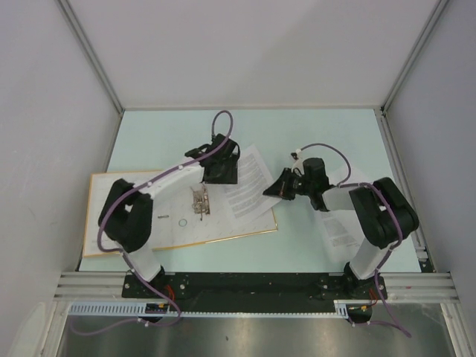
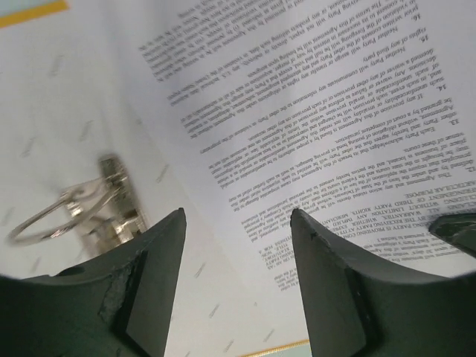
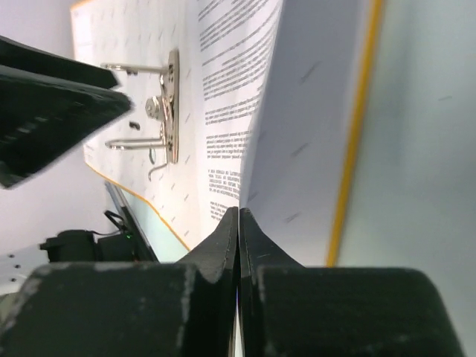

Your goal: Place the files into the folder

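The orange-yellow folder (image 1: 175,227) lies open and flat, cream inside up, with its metal rings (image 1: 199,199) in the middle. One printed sheet of the files (image 1: 249,190) lies over the folder's right half. My right gripper (image 1: 272,192) is shut on that sheet's right edge and holds it slightly raised; in the right wrist view the closed fingertips (image 3: 238,216) pinch the sheet (image 3: 227,89) above the folder's cover (image 3: 312,149). My left gripper (image 1: 221,172) hovers open and empty over the sheet (image 2: 297,111), close to the rings (image 2: 74,212).
Another printed sheet (image 1: 343,227) lies on the pale green table under my right arm. White walls close in the table at the back and on both sides. My left gripper also shows in the right wrist view (image 3: 44,104), close to the rings (image 3: 171,104).
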`<state>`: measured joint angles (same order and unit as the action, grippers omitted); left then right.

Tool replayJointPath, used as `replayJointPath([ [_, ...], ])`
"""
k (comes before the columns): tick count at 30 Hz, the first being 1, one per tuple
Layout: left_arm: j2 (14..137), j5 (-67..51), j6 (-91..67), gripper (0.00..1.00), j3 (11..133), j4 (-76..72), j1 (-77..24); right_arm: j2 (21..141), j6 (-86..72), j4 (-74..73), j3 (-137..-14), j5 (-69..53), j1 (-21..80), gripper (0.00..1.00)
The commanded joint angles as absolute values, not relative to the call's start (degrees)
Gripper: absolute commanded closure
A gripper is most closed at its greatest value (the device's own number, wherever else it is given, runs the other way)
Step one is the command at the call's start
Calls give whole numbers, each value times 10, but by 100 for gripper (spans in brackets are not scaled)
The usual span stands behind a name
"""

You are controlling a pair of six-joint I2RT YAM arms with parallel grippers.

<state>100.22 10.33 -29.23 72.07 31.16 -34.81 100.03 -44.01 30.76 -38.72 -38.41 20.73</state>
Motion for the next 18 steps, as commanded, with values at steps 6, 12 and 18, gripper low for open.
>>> replayJointPath([
  [6, 874, 180, -310, 46, 644, 409, -318, 891, -432, 210, -388, -153, 304, 100],
  [12, 921, 190, -315, 62, 640, 380, -320, 888, -446, 222, -364, -143, 308, 100],
  [18, 964, 242, -360, 59, 658, 385, -335, 871, -446, 228, -349, -147, 308, 100],
])
